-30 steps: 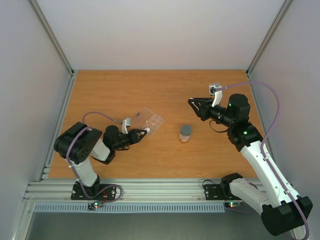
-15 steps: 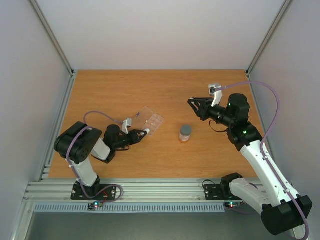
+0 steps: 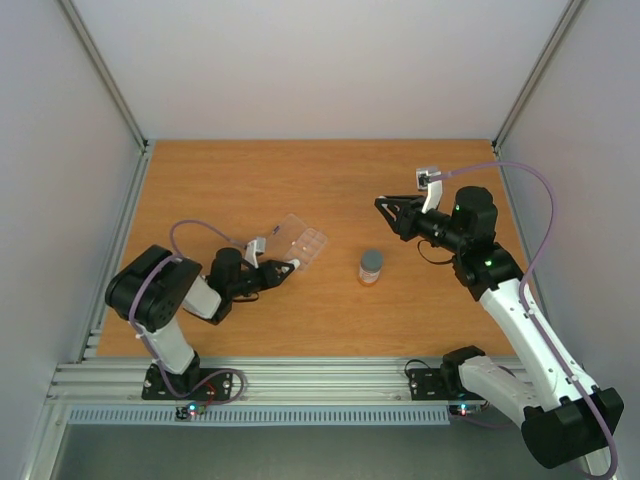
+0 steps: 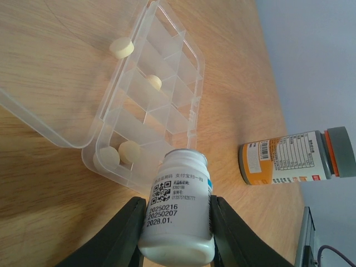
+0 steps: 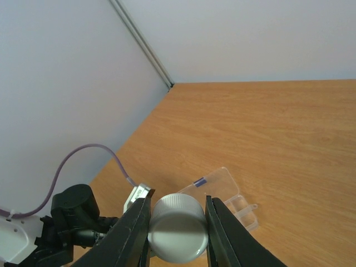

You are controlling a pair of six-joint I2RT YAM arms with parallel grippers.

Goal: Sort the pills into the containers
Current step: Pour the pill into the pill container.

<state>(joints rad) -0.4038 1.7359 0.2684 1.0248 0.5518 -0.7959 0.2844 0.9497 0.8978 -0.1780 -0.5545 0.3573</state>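
The clear pill box (image 4: pixel 167 92) lies with its lid open on the table, also in the top view (image 3: pixel 303 240). Pale round pills rest in its cells: two in the nearest cell (image 4: pixel 129 151), one in a middle cell (image 4: pixel 153 82). Another pill (image 4: pixel 121 47) lies by the hinge at the far end. My left gripper (image 4: pixel 175 236) is shut on an uncapped white pill bottle (image 4: pixel 178 200), whose mouth is tipped toward the nearest cell. My right gripper (image 5: pixel 177 228) is raised over the right side of the table (image 3: pixel 388 210), shut on a white ribbed cap (image 5: pixel 178 225).
An orange-labelled bottle with a grey cap (image 3: pixel 371 266) stands upright mid-table, right of the pill box, seen also in the left wrist view (image 4: pixel 295 158). Metal frame rails line the left edge (image 3: pixel 125 240) and the near edge.
The left gripper has come down slightly, while the bottle's mouth stays by the box. The right arm has not moved.
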